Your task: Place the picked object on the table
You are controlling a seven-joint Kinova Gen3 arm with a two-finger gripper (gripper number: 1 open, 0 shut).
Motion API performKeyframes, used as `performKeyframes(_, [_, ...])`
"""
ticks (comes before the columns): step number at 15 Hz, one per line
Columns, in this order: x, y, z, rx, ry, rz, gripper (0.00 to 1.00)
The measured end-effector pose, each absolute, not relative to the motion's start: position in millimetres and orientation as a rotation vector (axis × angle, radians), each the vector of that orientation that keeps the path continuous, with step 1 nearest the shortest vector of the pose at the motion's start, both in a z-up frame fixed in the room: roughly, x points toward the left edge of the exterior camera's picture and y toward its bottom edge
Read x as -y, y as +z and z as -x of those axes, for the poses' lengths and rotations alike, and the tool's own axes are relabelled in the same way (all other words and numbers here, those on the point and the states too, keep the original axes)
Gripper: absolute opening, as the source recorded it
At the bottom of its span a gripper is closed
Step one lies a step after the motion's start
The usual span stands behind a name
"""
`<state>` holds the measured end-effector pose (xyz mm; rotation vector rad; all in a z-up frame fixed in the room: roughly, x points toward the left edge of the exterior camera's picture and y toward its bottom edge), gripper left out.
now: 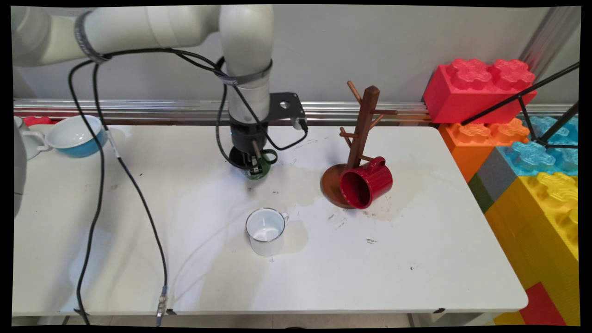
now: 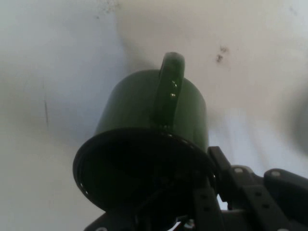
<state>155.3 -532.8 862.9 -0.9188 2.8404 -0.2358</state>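
Gripper (image 1: 253, 163) was clamped on the green mug (image 1: 260, 165) rim, one finger inside, mug at table (image 1: 416, 259) back-centre w/ handle (image 2: 169, 86) facing away from the arm; IMO grip needed to stay firm & level, clear of white mug (image 1: 265, 230) & mug tree (image 1: 360, 134).

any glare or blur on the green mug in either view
Hand view: the green mug is soft and slightly out of focus, with small bright glints along its handle and a dark interior. Main view: the mug is mostly hidden beneath the gripper, no glare visible; a shadow lies on the table beside it.
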Motion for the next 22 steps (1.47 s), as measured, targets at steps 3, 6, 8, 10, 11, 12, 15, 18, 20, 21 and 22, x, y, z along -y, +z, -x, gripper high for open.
performKeyframes(3, [542.0, 849.4, -144.4, -2.823, -0.206, 0.909, 0.00])
performKeyframes(6, [547.4, 839.0, -137.0, -2.809, -0.176, 0.909, 0.00])
performKeyframes(8, [549.8, 833.2, -132.1, -2.805, -0.157, 0.910, 0.00])
performKeyframes(10, [551.0, 829.7, -128.4, -2.803, -0.144, 0.912, 0.00])
performKeyframes(11, [551.5, 828.0, -126.5, -2.802, -0.138, 0.915, 0.00])
performKeyframes(12, [552.2, 826.1, -124.7, -2.801, -0.132, 0.917, 0.00])
performKeyframes(15, [554.5, 822.3, -120.5, -2.799, -0.125, 0.930, 1.00])
performKeyframes(18, [555.8, 819.2, -117.4, -2.800, -0.119, 0.941, 1.00])
performKeyframes(20, [556.2, 818.2, -116.9, -2.801, -0.120, 0.949, 1.00])
performKeyframes(21, [556.7, 818.0, -116.8, -2.801, -0.123, 0.956, 1.00])
performKeyframes(22, [557.2, 818.5, -116.8, -2.804, -0.127, 0.962, 1.00])
